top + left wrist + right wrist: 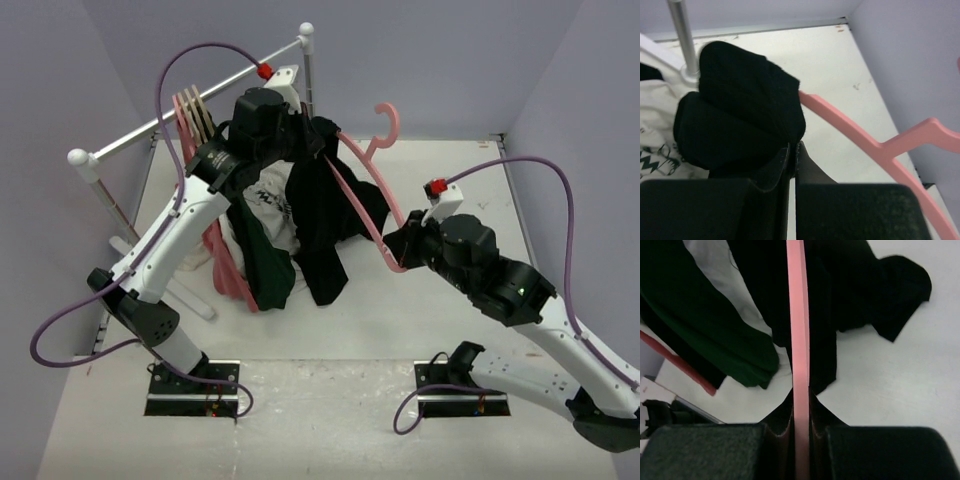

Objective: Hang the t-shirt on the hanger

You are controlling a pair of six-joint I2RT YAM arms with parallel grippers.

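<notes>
The black t-shirt (322,215) hangs in the air from my left gripper (318,140), which is shut on its bunched top (740,115). The pink hanger (370,185) is lifted too, its hook (388,122) up at the back, and one shoulder runs into the t-shirt's top (850,127). My right gripper (402,245) is shut on the hanger's lower end (800,390). The t-shirt's lower edge trails down to the table (860,285).
A white rail (190,105) on two posts stands at the back left with beige hangers (195,120). A dark green garment (262,265), a white printed shirt (268,205) and another pink hanger (228,268) lie under the left arm.
</notes>
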